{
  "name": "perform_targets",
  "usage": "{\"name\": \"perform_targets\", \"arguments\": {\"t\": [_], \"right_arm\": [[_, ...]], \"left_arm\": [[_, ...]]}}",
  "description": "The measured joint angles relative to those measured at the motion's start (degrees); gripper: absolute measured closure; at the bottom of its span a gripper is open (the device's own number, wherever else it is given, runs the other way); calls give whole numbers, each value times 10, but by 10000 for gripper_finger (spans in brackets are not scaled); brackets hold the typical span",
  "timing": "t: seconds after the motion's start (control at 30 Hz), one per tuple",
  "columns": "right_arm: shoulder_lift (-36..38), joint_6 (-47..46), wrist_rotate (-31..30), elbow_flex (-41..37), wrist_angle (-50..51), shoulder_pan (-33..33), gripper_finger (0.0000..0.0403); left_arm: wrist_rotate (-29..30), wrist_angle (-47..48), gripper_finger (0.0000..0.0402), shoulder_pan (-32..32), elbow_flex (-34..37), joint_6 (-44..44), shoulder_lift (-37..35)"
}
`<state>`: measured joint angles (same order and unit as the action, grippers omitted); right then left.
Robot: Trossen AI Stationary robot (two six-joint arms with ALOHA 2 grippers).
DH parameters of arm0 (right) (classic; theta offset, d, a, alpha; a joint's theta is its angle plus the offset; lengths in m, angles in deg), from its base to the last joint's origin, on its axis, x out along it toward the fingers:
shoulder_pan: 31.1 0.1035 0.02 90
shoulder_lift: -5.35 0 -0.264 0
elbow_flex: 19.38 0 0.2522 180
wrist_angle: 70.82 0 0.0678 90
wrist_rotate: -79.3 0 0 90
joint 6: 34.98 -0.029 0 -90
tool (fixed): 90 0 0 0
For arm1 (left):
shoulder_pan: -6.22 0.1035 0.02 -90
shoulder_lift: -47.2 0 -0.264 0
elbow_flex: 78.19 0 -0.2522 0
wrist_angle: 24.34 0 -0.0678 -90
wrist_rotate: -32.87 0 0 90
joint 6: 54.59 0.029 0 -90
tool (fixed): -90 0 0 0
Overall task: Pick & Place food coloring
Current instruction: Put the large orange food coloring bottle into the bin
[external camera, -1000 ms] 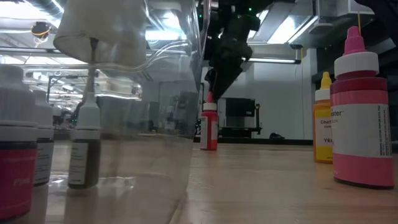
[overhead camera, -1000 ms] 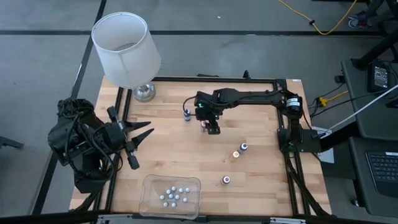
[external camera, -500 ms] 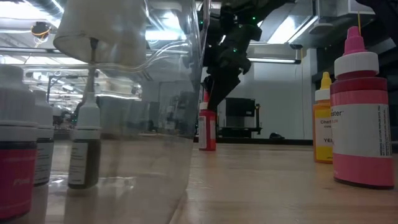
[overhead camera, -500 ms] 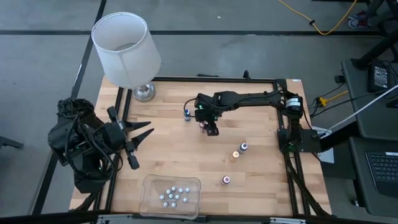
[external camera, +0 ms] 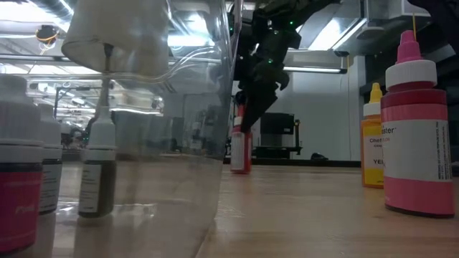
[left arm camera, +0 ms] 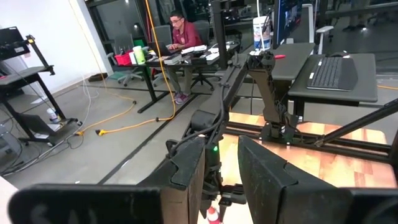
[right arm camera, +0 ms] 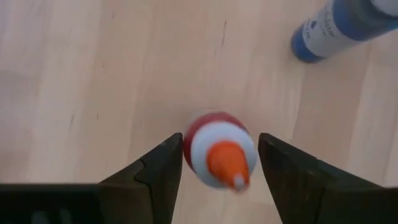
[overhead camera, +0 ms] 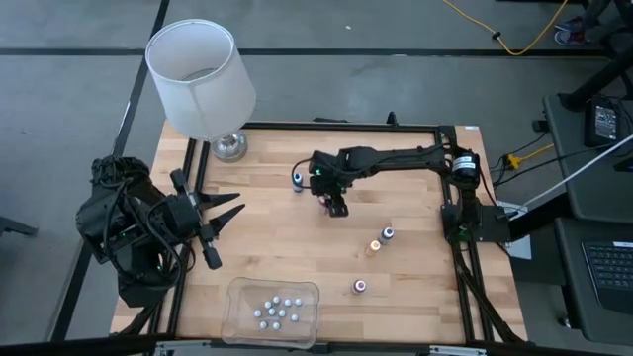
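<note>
A red food coloring bottle (right arm camera: pixel 219 152) with an orange tip stands on the wooden table, also visible in the low view (external camera: pixel 240 154). My right gripper (right arm camera: pixel 221 169) is open and comes down over it from above (overhead camera: pixel 336 206), one finger on each side of its top. A blue bottle (overhead camera: pixel 298 179) stands just to its left. Three more small bottles stand nearer the table's front right: dark-topped (overhead camera: pixel 388 233), orange (overhead camera: pixel 374 246) and red (overhead camera: pixel 359 286). My left gripper (overhead camera: pixel 226 212) waits open at the table's left side. My right gripper points down with a finger (right arm camera: pixel 158 171) on either side of the red bottle's top (right arm camera: pixel 214 140); I cannot tell whether the fingers touch it. The bottle stands upright with its base on the table.
A clear plastic tub (overhead camera: pixel 237 289) with several small bottles inside sits at the near edge. A white-shaded lamp (overhead camera: pixel 201 79) stands at the far left corner. A black frame (overhead camera: pixel 447 168) borders the table. Bare wood lies between the tub and the red bottle.
My right gripper has come down over the red bottle, so its fingertips now reach past the bottle's tip in the low view. The bottle stays standing in about the same place.
</note>
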<state>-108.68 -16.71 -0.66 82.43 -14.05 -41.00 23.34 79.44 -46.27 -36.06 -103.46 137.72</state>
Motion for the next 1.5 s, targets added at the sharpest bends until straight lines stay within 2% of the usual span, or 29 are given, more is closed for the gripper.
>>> {"name": "perform_targets", "arguments": {"t": [0.97, 1.07, 1.27, 1.5], "right_arm": [[1, -2, 5, -21, -31, 5, 193], [1, -1, 5, -21, -30, 5, 203], [1, -1, 5, -21, -31, 5, 251], [8, -28, 5, -10, -7, 15, 251]], "left_arm": [[5, 0, 309, 0, 0, 1, 0], [5, 0, 309, 0, 0, 1, 0], [5, 0, 309, 0, 0, 1, 0], [4, 0, 309, 0, 0, 1, 0]]}}
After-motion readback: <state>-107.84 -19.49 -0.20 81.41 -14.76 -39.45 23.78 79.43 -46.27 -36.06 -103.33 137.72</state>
